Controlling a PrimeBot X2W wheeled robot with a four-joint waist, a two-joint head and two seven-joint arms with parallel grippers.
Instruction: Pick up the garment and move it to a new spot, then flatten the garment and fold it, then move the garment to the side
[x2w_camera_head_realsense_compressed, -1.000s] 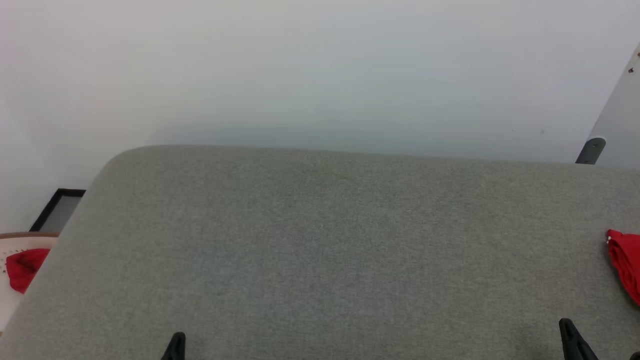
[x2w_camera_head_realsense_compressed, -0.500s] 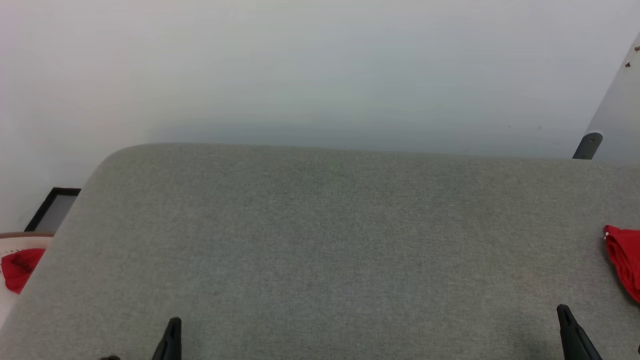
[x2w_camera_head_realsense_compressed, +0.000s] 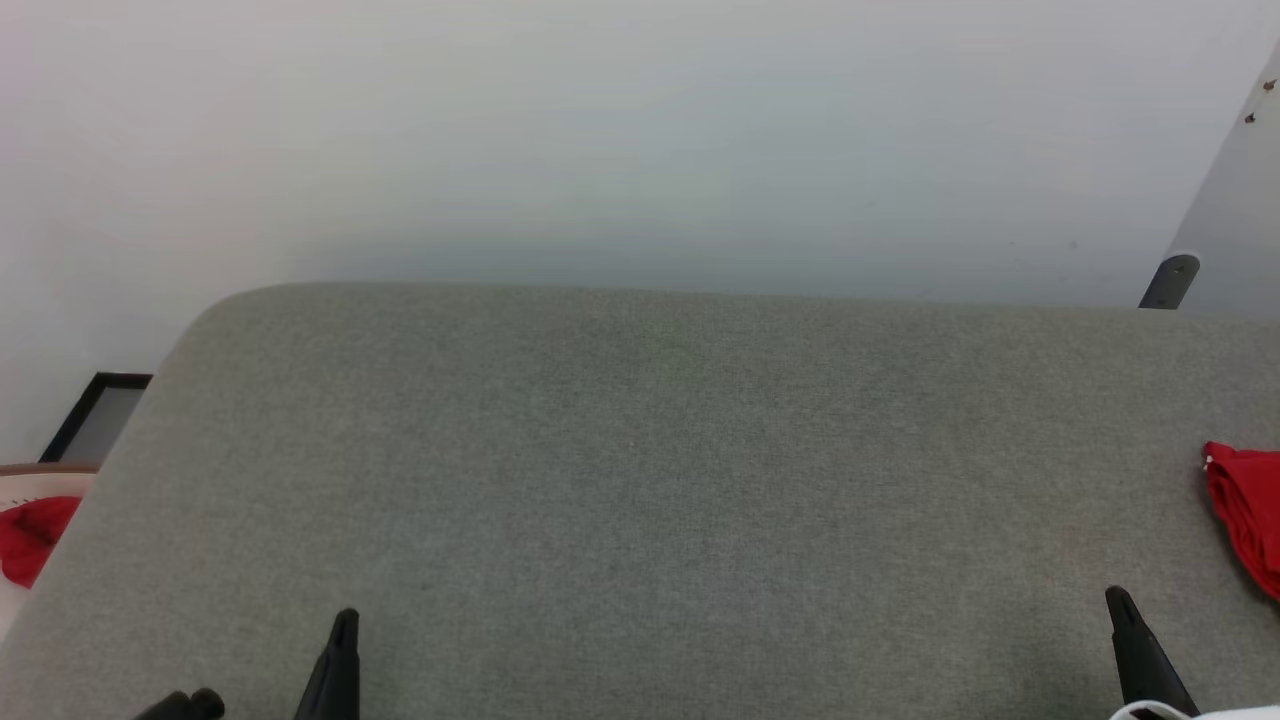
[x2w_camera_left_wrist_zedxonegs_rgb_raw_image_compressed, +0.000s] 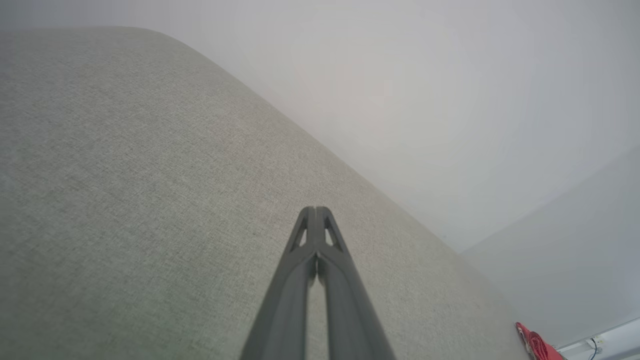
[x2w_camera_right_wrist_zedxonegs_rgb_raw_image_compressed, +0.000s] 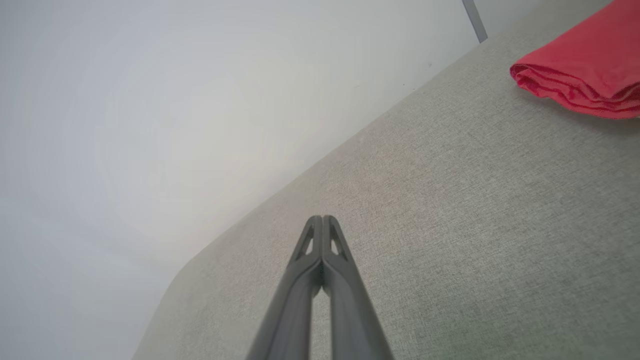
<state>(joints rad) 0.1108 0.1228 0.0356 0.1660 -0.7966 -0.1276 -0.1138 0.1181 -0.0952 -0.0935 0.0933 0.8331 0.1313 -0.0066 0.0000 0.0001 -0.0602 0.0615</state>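
- The bright red soft jersey garment (x2w_camera_head_realsense_compressed: 1245, 515) lies folded at the right edge of the grey fabric-covered table (x2w_camera_head_realsense_compressed: 640, 450).
- Your left end effector (x2w_camera_head_realsense_compressed: 345, 625) and right end effector (x2w_camera_head_realsense_compressed: 1115, 600) have their fingers pressed together and hold nothing.
- Judge the move-aside step apparently complete; you need only verify the fold.

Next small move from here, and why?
Probably just draw both arms back to rest. The bright red folded jersey already lies in neat layers at the right side of the grey fabric surface, apart from both grippers. Left gripper and right gripper are shut and empty, so nothing looks left to grip.
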